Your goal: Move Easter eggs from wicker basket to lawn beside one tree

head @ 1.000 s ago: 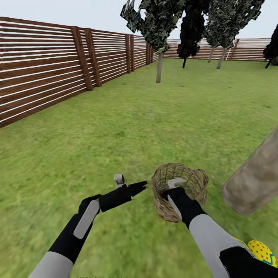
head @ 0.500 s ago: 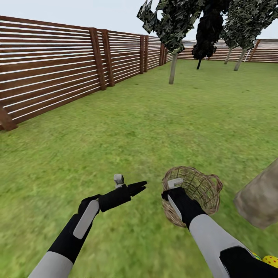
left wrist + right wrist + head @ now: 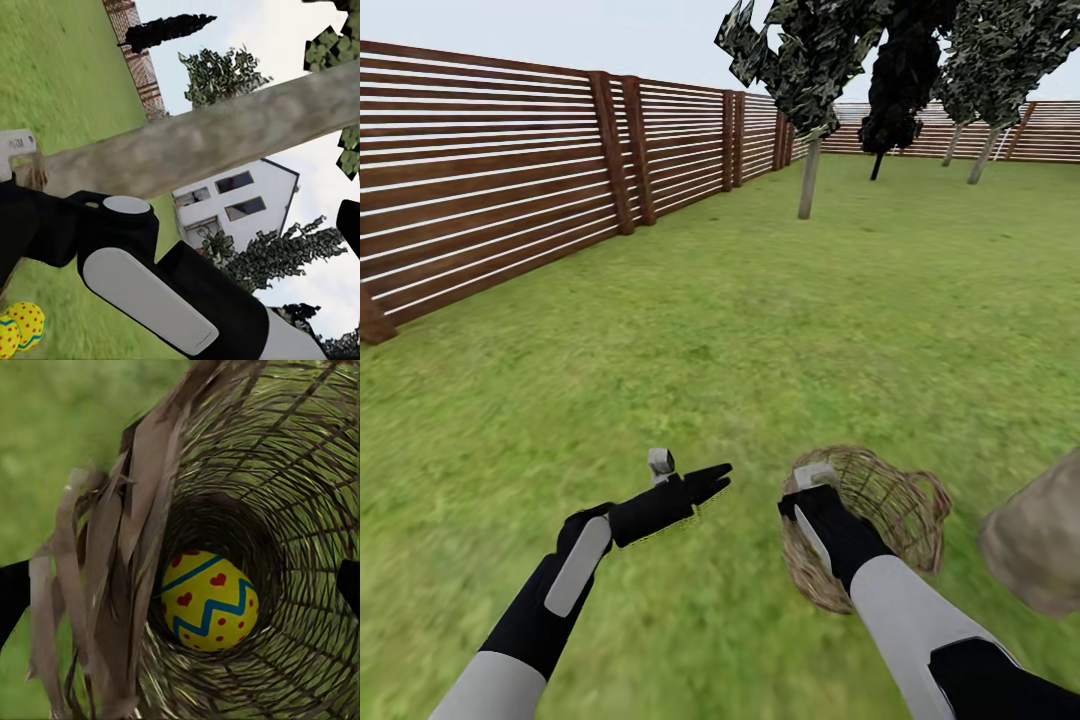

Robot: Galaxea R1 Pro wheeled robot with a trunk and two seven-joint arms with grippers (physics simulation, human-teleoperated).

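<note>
In the head view the wicker basket (image 3: 885, 515) hangs tilted at my right gripper (image 3: 815, 482), mouth turned toward me. Through the right wrist view I look into the basket (image 3: 300, 472), where one yellow Easter egg (image 3: 210, 600) lies at the bottom. The rim wall stands between the fingers, which sit wide apart. My left gripper (image 3: 712, 482) hovers over the lawn (image 3: 690, 340) left of the basket, holding nothing. The thick mottled tree trunk (image 3: 1040, 545) rises just right of the basket. In the left wrist view two more eggs (image 3: 22, 324) lie on the grass near that trunk (image 3: 210, 139).
A brown slatted fence (image 3: 490, 180) runs along the left and the far side. Thin-trunked trees (image 3: 807, 180) and a dark narrow one (image 3: 900, 90) stand far back. A white house (image 3: 236, 195) is visible behind the trunk.
The view swung left, and the egg at the lower right slid out of the head picture. The basket tipped further over at my right gripper. My left gripper shifted slightly to the left.
</note>
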